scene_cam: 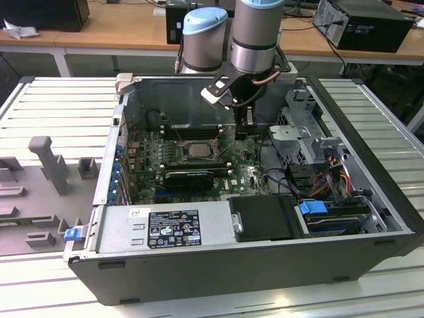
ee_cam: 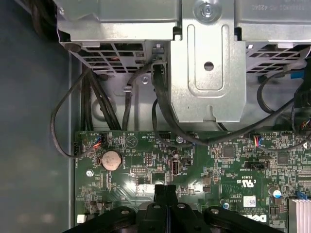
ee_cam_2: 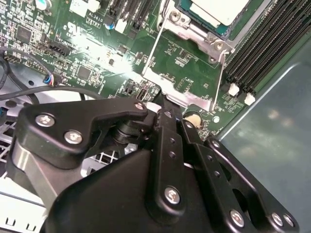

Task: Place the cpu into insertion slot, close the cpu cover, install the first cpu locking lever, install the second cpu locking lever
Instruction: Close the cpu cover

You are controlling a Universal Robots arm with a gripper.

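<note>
Black linkage arms of the claw (ee_cam: 165, 188) crowd the foreground in both wrist views. Its two fingers are pressed together with only a thin seam between them, and they hold nothing. In the second wrist view the claw (ee_cam_2: 166, 109) points at the board just short of the thin, dull silver square frame of the cpu cover (ee_cam_2: 177, 92).

The small flat square cpu with a pale silver-grey top (ee_cam_2: 218, 8) sits in the square, dark-framed insertion slot (scene_cam: 185, 154). The cover is not over the chip. It reaches out from the slot's edge toward the claw, and green board shows through its large window. I cannot tell whether it stands tilted or lies flat. Long black memory slots (ee_cam_2: 272, 43) run beside the socket.

In the exterior view the claw (scene_cam: 246, 129) hangs inside the case, near the cpu (scene_cam: 199, 150) on the exterior view's right. Whether its tips touch the green circuit board (ee_cam: 233, 165) cannot be told. A round silver coin battery (ee_cam: 111, 159) sits on that board. Beyond it, black cables (ee_cam: 63, 121) loop under a perforated grey metal drive cage (ee_cam: 209, 73).

A long black expansion card (scene_cam: 189, 177) lies just on the near side of the socket. The open dark grey computer case (scene_cam: 232, 278) rests on a pale grey slatted worktop (scene_cam: 59, 112).
</note>
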